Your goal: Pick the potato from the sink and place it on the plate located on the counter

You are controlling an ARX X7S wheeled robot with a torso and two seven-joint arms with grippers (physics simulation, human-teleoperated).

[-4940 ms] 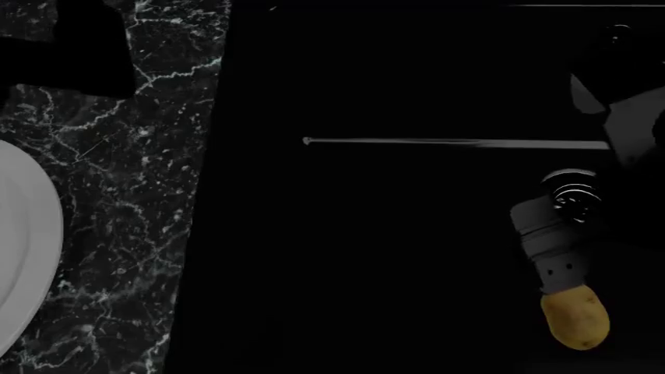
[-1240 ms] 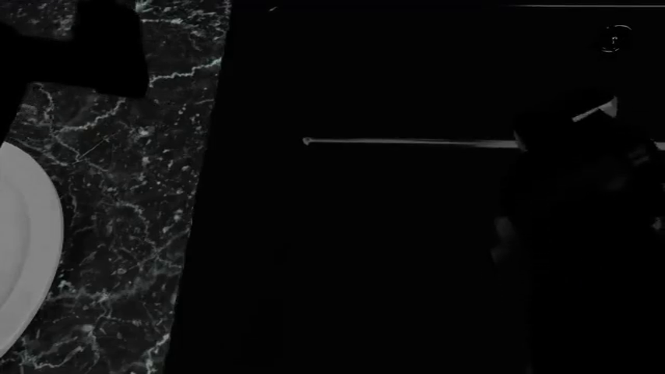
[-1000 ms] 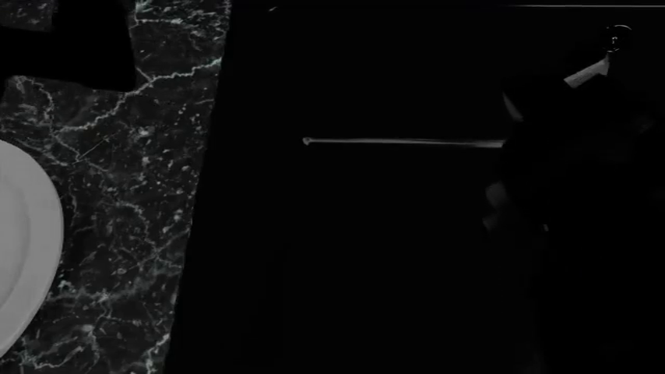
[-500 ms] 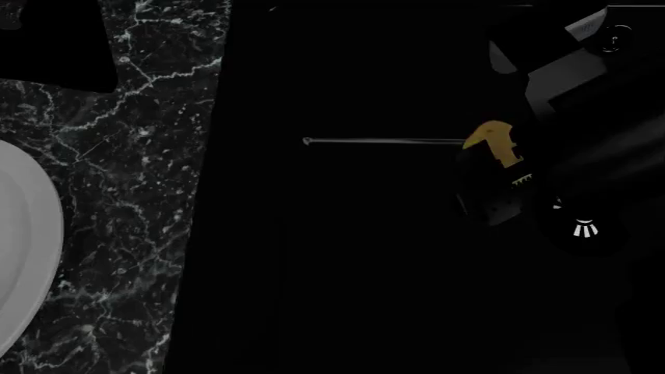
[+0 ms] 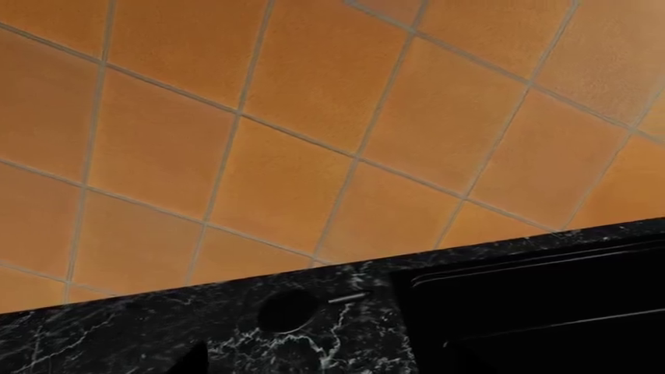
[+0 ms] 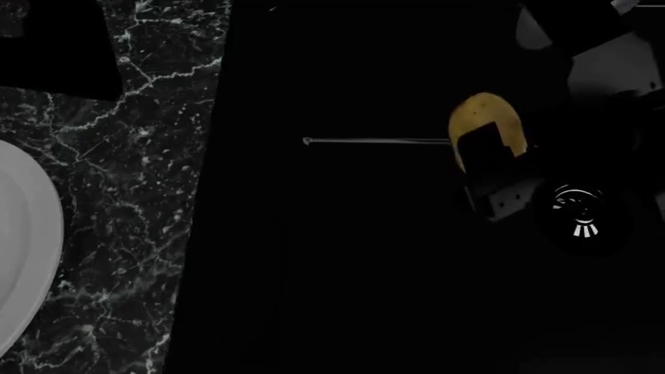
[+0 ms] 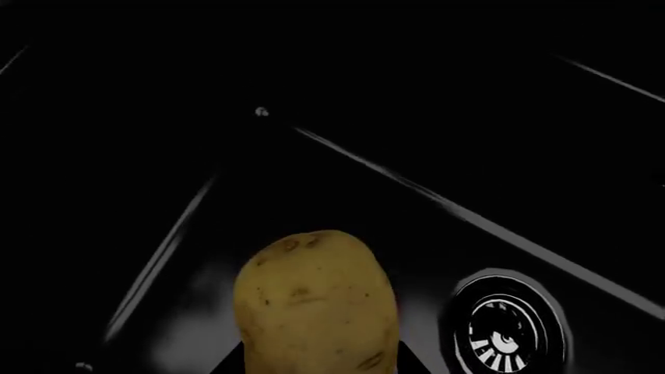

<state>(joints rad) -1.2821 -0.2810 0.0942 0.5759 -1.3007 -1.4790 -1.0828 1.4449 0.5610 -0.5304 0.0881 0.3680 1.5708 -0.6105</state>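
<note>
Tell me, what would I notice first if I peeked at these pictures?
The yellow potato jumps out first: it is the one bright thing over the big black sink, gripped in the right tool near the round drain. Next comes the white plate, waiting on the marbled counter at the left.

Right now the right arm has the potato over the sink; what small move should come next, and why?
Probably carry the potato toward the robot's left, raising it on the way. The head view shows the right gripper shut on it above the black sink, near the drain. The plate sits across the counter at the far left, nothing on its visible part.
</note>
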